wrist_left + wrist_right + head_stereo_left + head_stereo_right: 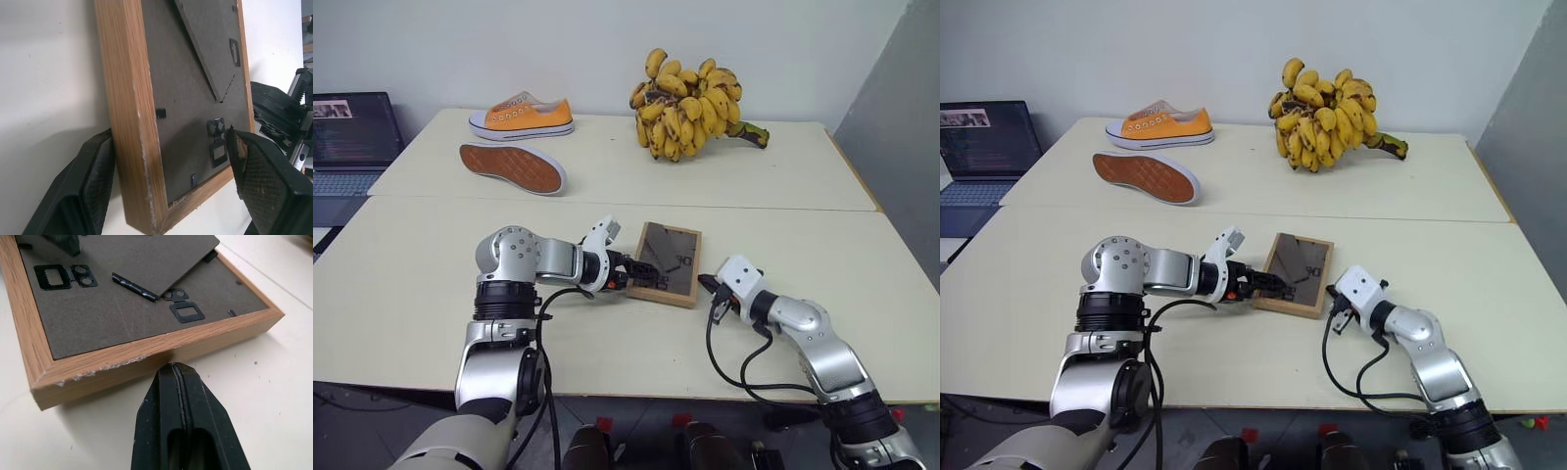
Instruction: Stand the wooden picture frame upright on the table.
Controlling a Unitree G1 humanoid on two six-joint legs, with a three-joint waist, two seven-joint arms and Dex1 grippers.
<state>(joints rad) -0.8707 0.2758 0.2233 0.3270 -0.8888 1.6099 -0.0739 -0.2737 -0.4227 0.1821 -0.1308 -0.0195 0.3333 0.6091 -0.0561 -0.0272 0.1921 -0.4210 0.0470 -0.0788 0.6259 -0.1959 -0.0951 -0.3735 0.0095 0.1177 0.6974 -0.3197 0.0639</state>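
Pale table carries the wooden picture frame flat, back side up, well nearer me than the bananas. Left gripper wide, straddling its near-left corner; right gripper pinched shut at its right edge. Best: clamp, tilt slowly, free the prop leg

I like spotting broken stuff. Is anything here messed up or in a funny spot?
Yes. The wooden picture frame lies flat with its grey back up, and its wood edge is chipped near a corner. One orange shoe lies on its side, sole showing, while the other shoe stands normally.
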